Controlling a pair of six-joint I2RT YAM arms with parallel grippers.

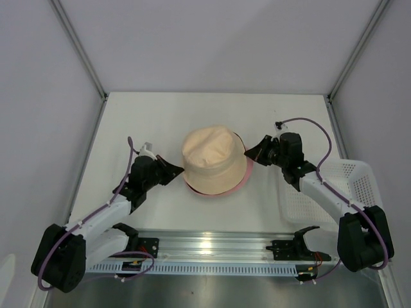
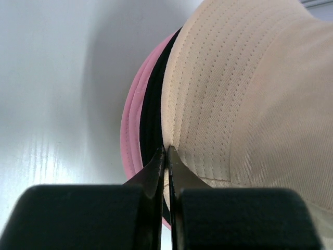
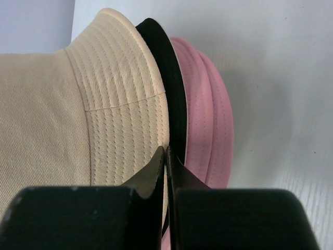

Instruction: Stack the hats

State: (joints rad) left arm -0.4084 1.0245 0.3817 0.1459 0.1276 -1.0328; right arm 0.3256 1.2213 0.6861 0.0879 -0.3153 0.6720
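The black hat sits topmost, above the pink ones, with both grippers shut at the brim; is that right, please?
Not quite: the beige hat is on top, with the black hat under it, above the pink hats; both wrist views show this. The left gripper and right gripper are shut at the brim.

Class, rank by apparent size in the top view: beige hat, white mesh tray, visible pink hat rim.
1. white mesh tray, though partly covered.
2. beige hat.
3. pink hat rim, only a sliver showing.
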